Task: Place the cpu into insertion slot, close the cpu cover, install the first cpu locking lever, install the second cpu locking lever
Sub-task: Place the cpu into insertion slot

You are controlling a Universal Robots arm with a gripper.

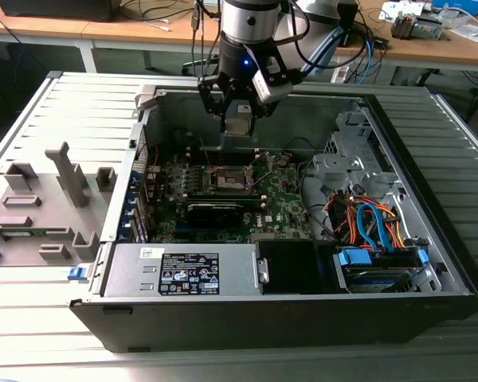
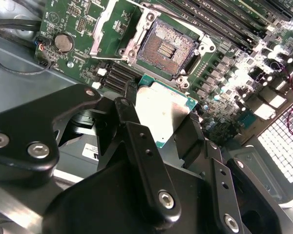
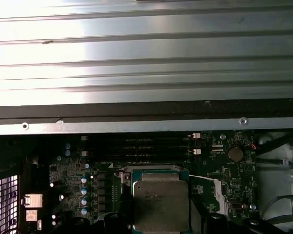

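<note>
The arm hangs over an open computer case [image 1: 303, 314] lying on a ribbed grey surface [image 1: 32, 326]. Its jaws are pinching the cpu [image 1: 237, 125] by two opposite edges, with the pale metal top facing away from the board. In both wrist views the cpu [image 2: 162, 113] [image 3: 161, 205] is held in the air above the motherboard [image 1: 291, 203], not touching it. The insertion slot [image 2: 165, 48] lies bare just past the chip (its grid of contacts is plainly uncovered). The cpu cover [image 2: 100, 27] stands flipped open at one side of the slot, tilted up off the board. In the exterior view the slot [image 1: 229, 177] sits below the jaws, near the middle of the case.
</note>
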